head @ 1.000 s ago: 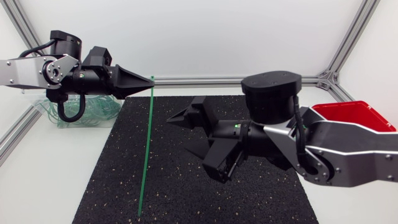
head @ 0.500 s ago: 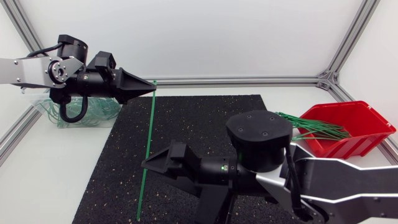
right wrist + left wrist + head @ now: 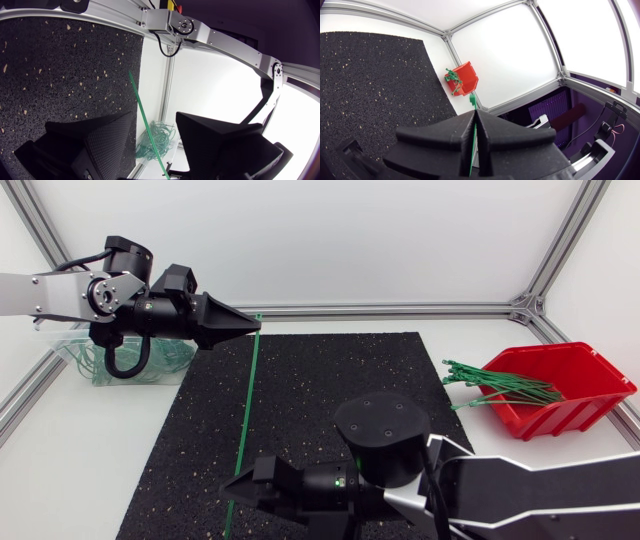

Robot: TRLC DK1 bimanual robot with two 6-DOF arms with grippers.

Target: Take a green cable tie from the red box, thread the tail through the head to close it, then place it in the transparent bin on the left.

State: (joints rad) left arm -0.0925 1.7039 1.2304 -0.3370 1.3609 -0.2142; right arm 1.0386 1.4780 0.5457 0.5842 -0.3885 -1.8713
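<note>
Wide stretch of open black mat (image 3: 330, 400) from the middle out toward 3 o'clock. Strip of white table (image 3: 90, 470) along the 9 o'clock edge.

At 10 o'clock, left gripper (image 3: 250, 326), pinched tight on the top end of one green cable tie (image 3: 245, 420). Runs straight from there toward 6 o'clock, over the mat's 9 o'clock side.

At 6 o'clock, right gripper (image 3: 155, 131), fingers wide apart, with the tie's tail between them and nearer one finger. Hard to tell if touching it. Partly cut off by the near edge in the head view.

One red box (image 3: 570, 418) at 3 o'clock, with a bunch of green ties (image 3: 495, 385) poking out over its rim, too tangled to count.

One clear bin (image 3: 68, 368) at 9 o'clock, half hidden behind the left arm, with green loops inside, too many to count.
</note>
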